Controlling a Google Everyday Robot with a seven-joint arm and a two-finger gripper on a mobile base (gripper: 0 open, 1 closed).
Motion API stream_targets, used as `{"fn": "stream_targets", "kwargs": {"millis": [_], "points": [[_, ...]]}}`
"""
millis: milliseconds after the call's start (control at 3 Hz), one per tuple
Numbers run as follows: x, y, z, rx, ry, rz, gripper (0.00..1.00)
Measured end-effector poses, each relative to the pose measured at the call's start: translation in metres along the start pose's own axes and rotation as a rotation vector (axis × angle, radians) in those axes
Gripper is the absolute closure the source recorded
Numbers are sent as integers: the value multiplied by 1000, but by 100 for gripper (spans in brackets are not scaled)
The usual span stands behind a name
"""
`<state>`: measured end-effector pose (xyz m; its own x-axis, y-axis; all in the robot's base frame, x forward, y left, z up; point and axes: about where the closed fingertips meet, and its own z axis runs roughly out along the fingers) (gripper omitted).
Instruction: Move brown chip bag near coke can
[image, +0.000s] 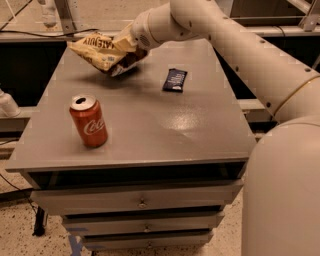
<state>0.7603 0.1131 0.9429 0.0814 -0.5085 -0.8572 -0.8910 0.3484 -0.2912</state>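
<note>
Gripper (131, 52): over the far left part of the table (150, 135), at the end of the arm (240, 45) that reaches in from the right. It is closed on the right end of the bag (100, 47) and holds nothing else.
Bag: held clear of the table top, with its shadow on the surface beneath it. It lies roughly left to right, printed face up, and its free end points left, away from the gripper.
Can (89, 122): upright near the front left edge, well apart from the bag.
Wrapper (175, 80): flat on the table, right of the bag and off the line from bag to can.
Handling: judged light, soft and crumpled. Foil is slippery and yields under pressure, and the contents are brittle.
Grip point: an end seam or a gathered fold, where the foil is doubled. Avoid the full middle, which would crush the chips.
Step in hand: transport, judged about half done.
Next move: bring the bag slightly forward and to the right, then lower it behind and right of the can without contact.
Risk: the free end hangs wider than the can and could tip it. The foil could also slip from the grip.
</note>
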Motion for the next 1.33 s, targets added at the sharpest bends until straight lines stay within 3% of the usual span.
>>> {"fn": "stream_targets", "kwargs": {"millis": [333,667,1000,1333], "points": [[16,13,-39,35,25,31,100],[38,44,-66,39,58,81,100],[57,79,-84,31,85,138,100],[68,99,-98,40,103,172,100]]}}
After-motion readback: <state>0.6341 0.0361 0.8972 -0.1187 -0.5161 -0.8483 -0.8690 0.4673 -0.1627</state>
